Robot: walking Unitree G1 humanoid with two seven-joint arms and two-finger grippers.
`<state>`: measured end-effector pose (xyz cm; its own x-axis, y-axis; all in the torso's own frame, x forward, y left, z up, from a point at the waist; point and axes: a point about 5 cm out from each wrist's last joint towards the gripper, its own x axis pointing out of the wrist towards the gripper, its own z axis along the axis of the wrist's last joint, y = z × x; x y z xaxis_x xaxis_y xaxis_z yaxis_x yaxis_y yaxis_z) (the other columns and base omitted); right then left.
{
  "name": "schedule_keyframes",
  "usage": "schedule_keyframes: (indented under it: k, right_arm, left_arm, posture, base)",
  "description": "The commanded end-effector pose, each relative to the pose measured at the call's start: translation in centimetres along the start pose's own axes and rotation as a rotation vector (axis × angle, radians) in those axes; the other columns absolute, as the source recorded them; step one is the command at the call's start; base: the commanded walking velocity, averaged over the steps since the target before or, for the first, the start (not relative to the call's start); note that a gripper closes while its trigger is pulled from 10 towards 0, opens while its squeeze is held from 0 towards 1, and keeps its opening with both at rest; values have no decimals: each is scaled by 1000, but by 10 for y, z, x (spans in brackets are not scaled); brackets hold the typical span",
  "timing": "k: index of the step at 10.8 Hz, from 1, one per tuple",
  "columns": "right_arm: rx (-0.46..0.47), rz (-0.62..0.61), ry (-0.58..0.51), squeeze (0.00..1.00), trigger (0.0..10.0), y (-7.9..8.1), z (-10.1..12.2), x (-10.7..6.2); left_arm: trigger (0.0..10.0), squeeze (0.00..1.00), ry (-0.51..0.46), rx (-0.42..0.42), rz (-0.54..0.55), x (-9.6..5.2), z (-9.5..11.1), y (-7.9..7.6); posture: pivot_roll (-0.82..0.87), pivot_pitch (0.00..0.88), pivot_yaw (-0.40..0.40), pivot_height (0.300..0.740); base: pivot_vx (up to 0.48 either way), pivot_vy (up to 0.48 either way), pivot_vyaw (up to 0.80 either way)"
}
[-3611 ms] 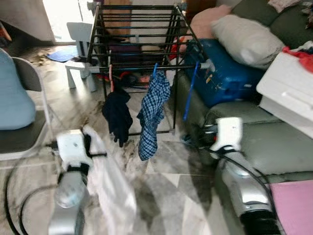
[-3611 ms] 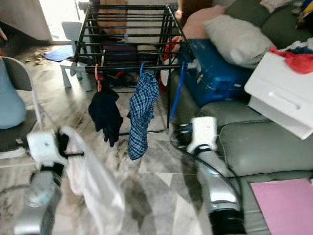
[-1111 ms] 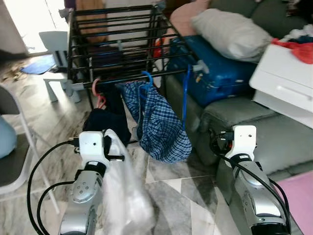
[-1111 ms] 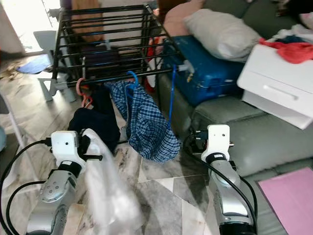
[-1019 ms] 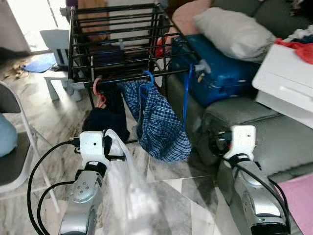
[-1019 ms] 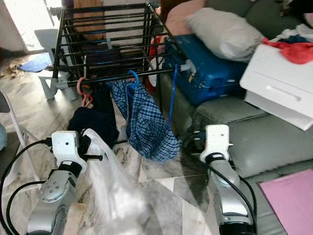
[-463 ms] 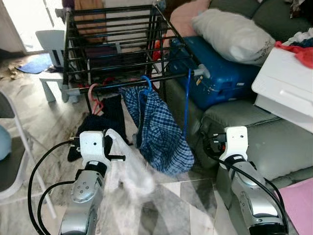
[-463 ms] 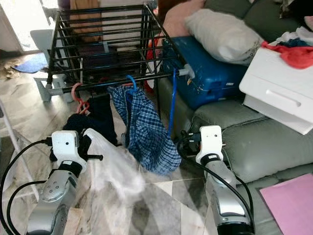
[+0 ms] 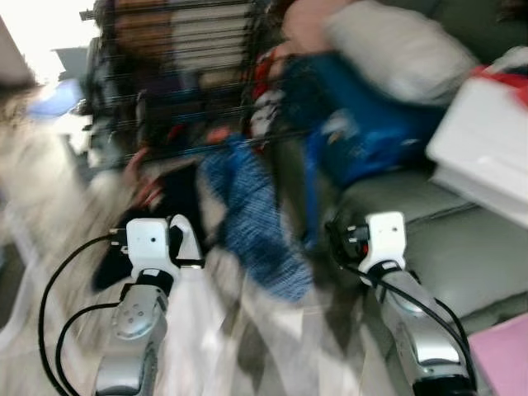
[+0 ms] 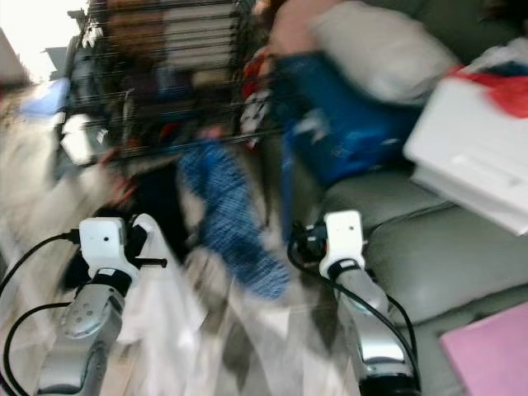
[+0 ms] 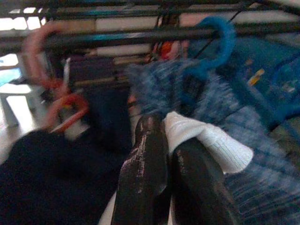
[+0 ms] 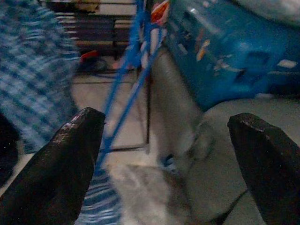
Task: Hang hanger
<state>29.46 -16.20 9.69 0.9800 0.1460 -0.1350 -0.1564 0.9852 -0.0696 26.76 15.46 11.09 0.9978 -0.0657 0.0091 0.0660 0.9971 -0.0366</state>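
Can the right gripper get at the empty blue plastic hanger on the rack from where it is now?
Probably yes. The right gripper is open and empty, and the blue plastic hanger hangs ahead of it with nothing between, beside the blue checked shirt.

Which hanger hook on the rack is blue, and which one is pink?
The blue hook holds the blue checked shirt. The pink hook hangs further along the black bar, above the dark garment.
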Motion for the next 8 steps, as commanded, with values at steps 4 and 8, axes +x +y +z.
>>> schedule_keyframes:
  k: [4, 8]
  right_arm:
    - [-24, -7, -13, 0, 10000, -7, 3, -1]
    - [-25, -10, -15, 0, 10000, -7, 4, -1]
  left_arm:
    - [10000, 0, -24, -14, -23, 2, 5, -6]
    - [10000, 0, -20, -18, -28, 2, 4, -8]
  posture:
    - [-99, 0, 17, 740]
    - [-101, 0, 16, 740]
  base:
    - [350, 255, 0]
    - [328, 350, 0]
